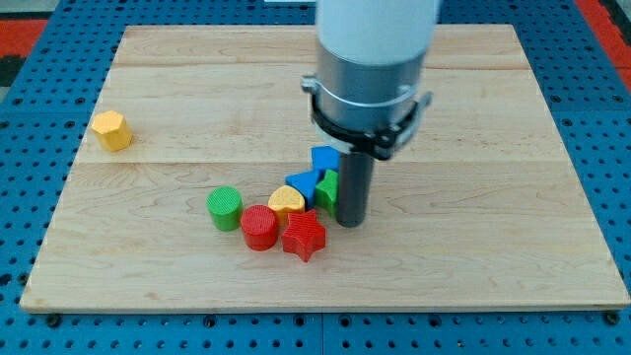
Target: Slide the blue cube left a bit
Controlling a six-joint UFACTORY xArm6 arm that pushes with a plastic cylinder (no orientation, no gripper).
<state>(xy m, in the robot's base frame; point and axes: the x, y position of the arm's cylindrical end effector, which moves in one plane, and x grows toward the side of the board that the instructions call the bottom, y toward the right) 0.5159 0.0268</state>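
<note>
Near the tabletop's (473, 247) middle, my tip (351, 223) stood just right of a tight cluster. This end effector was a bare rod with nothing to open or hold. The blue cube (324, 158) sat at the cluster's top, touching a green block (326, 187) and a blue block (304, 183). Pushing left risked dragging those neighbours and the yellow block (287, 201) along, since they crowded against it.

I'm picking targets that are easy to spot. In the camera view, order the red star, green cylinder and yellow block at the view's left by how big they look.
1. red star
2. green cylinder
3. yellow block, though it lies farther from the camera, so this is unsure.
</note>
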